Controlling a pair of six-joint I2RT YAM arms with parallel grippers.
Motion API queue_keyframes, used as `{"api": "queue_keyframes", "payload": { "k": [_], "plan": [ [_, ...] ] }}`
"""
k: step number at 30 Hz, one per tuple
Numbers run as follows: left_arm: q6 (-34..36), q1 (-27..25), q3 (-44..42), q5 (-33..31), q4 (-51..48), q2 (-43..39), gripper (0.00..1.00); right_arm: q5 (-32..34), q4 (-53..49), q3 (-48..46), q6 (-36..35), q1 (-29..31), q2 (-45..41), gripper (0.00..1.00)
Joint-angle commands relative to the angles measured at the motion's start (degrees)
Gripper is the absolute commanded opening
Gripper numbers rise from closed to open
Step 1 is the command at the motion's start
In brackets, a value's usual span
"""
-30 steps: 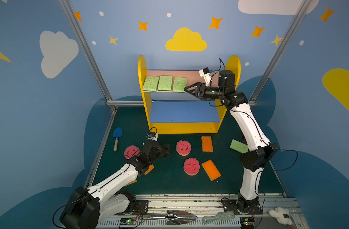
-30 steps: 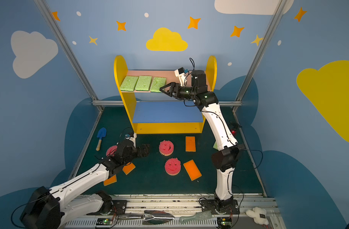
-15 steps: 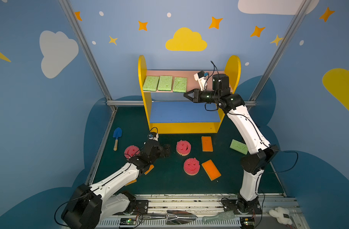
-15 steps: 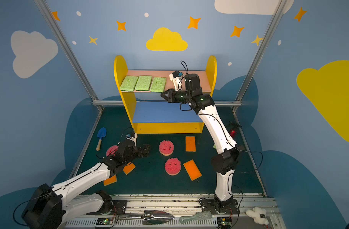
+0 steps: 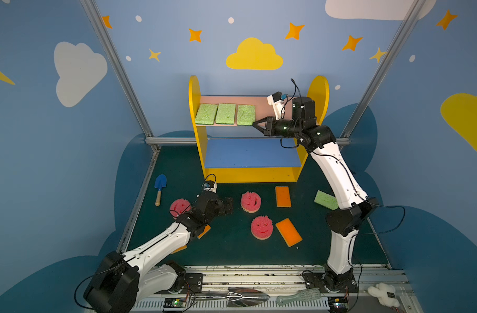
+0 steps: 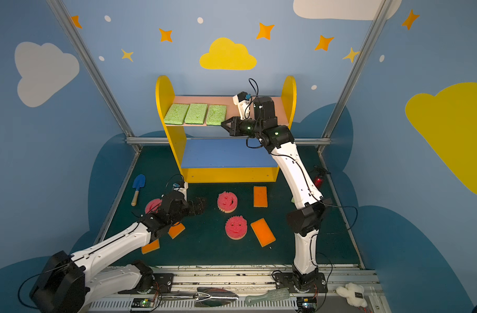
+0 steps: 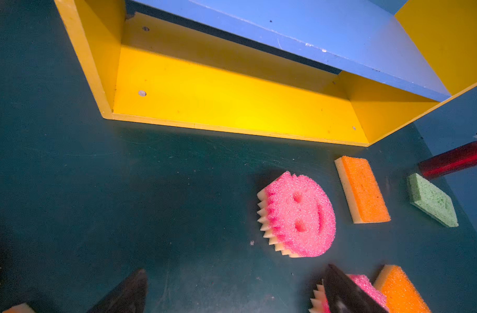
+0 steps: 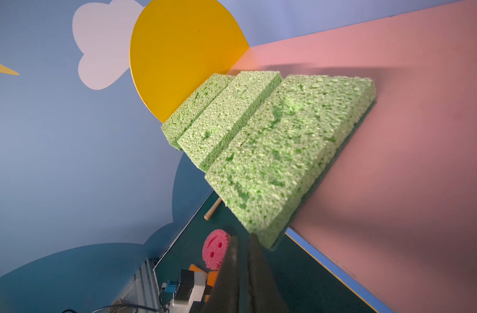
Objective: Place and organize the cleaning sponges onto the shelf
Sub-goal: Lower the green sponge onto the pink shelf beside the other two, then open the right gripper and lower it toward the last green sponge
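Right arm: elbow up, forearm reaching left at top-board height of the shelf (image 5: 194,108). Right gripper (image 5: 255,125) jaws together, empty, tip at the front corner of the nearest green sponge (image 5: 246,115). Three green sponges sit in a row on the pink board (image 5: 261,107). Left arm: stretched low over the mat (image 5: 231,252). Left gripper (image 5: 227,206) jaws apart, empty, beside a pink sponge (image 5: 250,202).

The right pincer (image 5: 255,124), open a second ago, has shut; its tip now sits at the 4 o'clock corner of the rightmost green sponge (image 5: 245,115).
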Motion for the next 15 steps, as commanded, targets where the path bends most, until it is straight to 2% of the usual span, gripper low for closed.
{"api": "queue_keyframes", "payload": {
  "k": [1, 12, 15],
  "plan": [
    [0.7, -0.1, 0.6, 0.2, 0.3, 0.4, 1.0, -0.1, -0.5, 2.0, 0.7, -0.1, 1.7, 0.1],
    [0.6, -0.1, 0.1, 0.1, 0.3, 0.1, 1.0, -0.8, -1.1, 4.8, 1.0, -0.2, 3.4, 0.14],
    [0.6, 0.0, 0.1, 0.1, 0.4, 0.2, 1.0, -0.8, -1.4, 4.2, 0.8, -0.2, 2.4, 0.27]
  ]
}}
